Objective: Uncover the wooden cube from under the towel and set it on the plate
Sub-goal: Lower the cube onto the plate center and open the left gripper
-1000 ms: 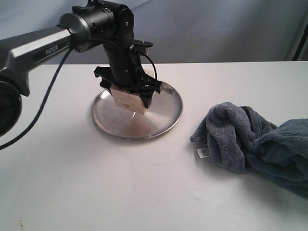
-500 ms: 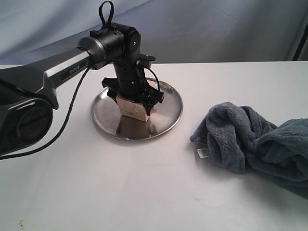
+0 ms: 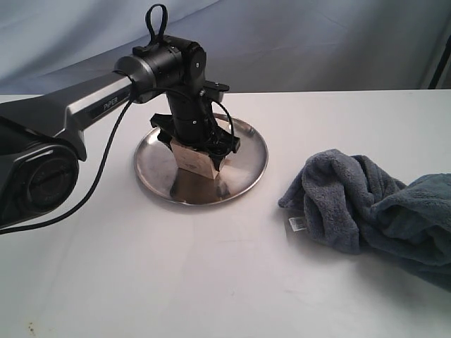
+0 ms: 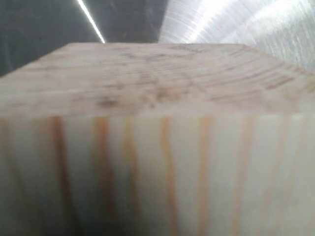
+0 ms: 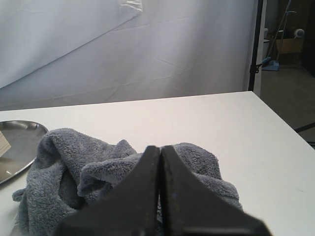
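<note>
From the exterior view I see my left gripper (image 3: 195,146) clamped on the wooden cube (image 3: 197,163), whose lower edge meets the steel plate (image 3: 243,165). The left wrist view gives only grain lines (image 4: 157,162) and brushed metal behind. The right wrist view shows my right gripper (image 5: 159,162) pinched closed, holding nothing, over the crumpled towel (image 5: 59,157). The left arm (image 3: 84,109) reads "PiPER"; print on the towel's white tag (image 3: 297,223) is too small to read. Bare table (image 3: 141,282) lies between plate and towel and along the near side.
</note>
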`<action>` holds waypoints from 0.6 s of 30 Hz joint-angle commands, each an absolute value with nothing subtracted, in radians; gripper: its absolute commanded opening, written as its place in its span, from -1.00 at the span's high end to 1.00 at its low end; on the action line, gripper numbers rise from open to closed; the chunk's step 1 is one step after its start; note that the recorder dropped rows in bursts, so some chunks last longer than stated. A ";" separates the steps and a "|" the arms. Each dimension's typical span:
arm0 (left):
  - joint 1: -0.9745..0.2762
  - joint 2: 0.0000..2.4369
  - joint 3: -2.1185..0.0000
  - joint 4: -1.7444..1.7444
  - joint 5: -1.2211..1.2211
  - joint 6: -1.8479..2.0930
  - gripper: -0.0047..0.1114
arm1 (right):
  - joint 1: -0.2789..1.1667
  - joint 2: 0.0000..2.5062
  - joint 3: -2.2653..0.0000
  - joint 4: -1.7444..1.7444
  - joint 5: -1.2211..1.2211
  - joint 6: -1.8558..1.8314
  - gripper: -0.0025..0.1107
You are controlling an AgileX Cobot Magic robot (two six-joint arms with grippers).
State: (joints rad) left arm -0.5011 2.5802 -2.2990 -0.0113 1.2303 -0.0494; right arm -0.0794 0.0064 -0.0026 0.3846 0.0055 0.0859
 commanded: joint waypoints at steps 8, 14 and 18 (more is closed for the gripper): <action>-0.499 2.568 -2.308 -0.012 1.221 -0.046 -0.14 | -0.079 0.000 0.000 0.390 0.017 0.090 0.90; -0.499 2.568 -2.308 -0.012 1.221 -0.048 -0.54 | -0.079 0.000 0.000 0.390 0.017 0.090 0.90; -0.499 2.568 -2.308 -0.012 1.221 -0.048 -0.65 | -0.079 0.000 0.000 0.390 0.017 0.090 0.90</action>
State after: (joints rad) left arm -0.5011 2.5802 -2.3009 -0.0113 1.2284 -0.0494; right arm -0.0794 0.0064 -0.0026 0.3846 0.0055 0.0859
